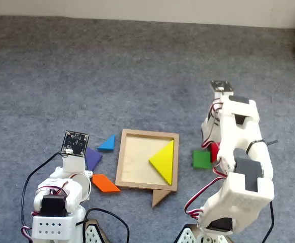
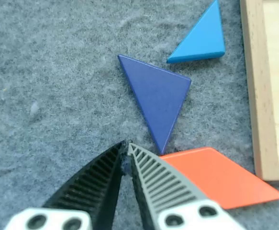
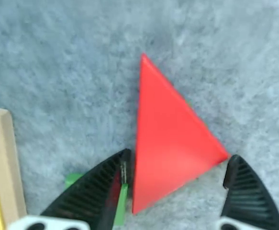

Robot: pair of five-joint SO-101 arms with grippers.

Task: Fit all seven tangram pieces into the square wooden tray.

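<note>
Here the right end effector [image 3: 177,158] is open around the red triangle [image 3: 168,139], over the green square [image 3: 72,180], at 3 o'clock of the wooden tray [image 1: 120,162]. The yellow triangle [image 1: 163,161] lies in the tray's 3 o'clock side. The left end effector [image 2: 126,146], closed and empty, sits at 9 o'clock. Carry the piece level, turn it to match a free corner, then lower it flat.
</note>
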